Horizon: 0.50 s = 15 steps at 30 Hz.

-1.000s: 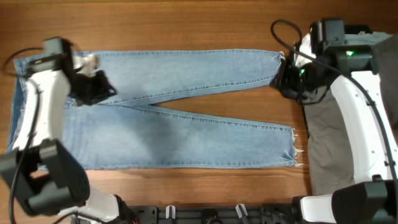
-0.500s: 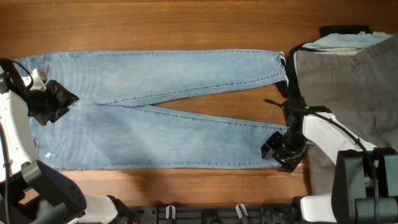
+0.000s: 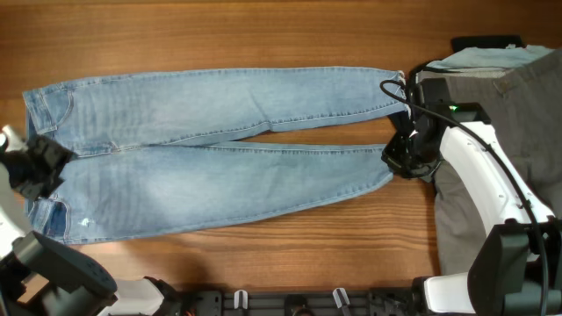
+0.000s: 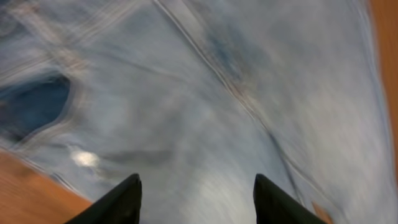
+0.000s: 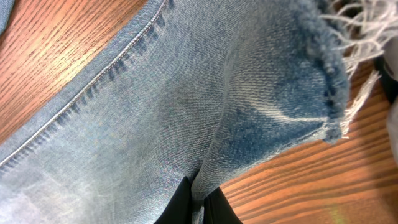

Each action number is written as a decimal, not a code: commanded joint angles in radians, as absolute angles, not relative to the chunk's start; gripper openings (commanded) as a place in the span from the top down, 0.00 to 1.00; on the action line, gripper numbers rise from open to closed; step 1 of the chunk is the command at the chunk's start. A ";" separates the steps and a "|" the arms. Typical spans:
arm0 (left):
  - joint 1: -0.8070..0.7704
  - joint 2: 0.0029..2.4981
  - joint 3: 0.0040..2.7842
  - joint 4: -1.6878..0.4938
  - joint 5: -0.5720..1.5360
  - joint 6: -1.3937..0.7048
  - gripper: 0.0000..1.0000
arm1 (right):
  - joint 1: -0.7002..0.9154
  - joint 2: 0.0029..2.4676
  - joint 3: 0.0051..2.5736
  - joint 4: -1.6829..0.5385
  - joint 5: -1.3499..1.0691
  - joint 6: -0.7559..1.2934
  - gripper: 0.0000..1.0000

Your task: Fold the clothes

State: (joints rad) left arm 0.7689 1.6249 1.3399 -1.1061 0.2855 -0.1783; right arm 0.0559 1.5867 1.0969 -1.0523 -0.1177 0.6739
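The light blue jeans (image 3: 202,149) lie flat across the table, waist at the left, legs reaching right. My right gripper (image 3: 399,162) is shut on the side edge of the near leg (image 5: 273,93), just short of its frayed hem, pinching the denim between its fingers (image 5: 199,205) and holding it close beside the far leg's hem. My left gripper (image 3: 39,167) hovers over the waist end at the left edge. In the left wrist view its fingers (image 4: 196,199) are apart over the denim (image 4: 205,93), with nothing between them.
Grey trousers (image 3: 500,114) lie in a heap at the right edge, partly under my right arm. A light blue garment (image 3: 483,41) shows at the far right corner. Bare wooden table (image 3: 263,31) lies behind and in front of the jeans.
My right gripper took the near leg's side edge and carried it back toward the far leg, closing the gap between the legs. My left gripper moved left and nearer, to over the waistband.
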 commanded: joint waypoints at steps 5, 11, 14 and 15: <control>1.142 1.631 1.019 -0.832 0.125 -0.407 0.54 | 0.051 1.586 1.115 -1.059 -0.086 0.651 0.96; 1.204 1.697 0.937 -0.621 0.152 -0.404 0.46 | 0.051 1.586 1.115 -1.044 -0.086 0.651 0.96; 1.186 1.755 0.928 -0.527 0.223 -0.366 0.41 | 0.051 1.586 1.115 -1.045 -0.086 0.654 0.96; 1.182 1.771 0.928 -0.506 0.235 -0.348 0.44 | 0.051 1.586 1.115 -1.045 -0.086 0.654 0.96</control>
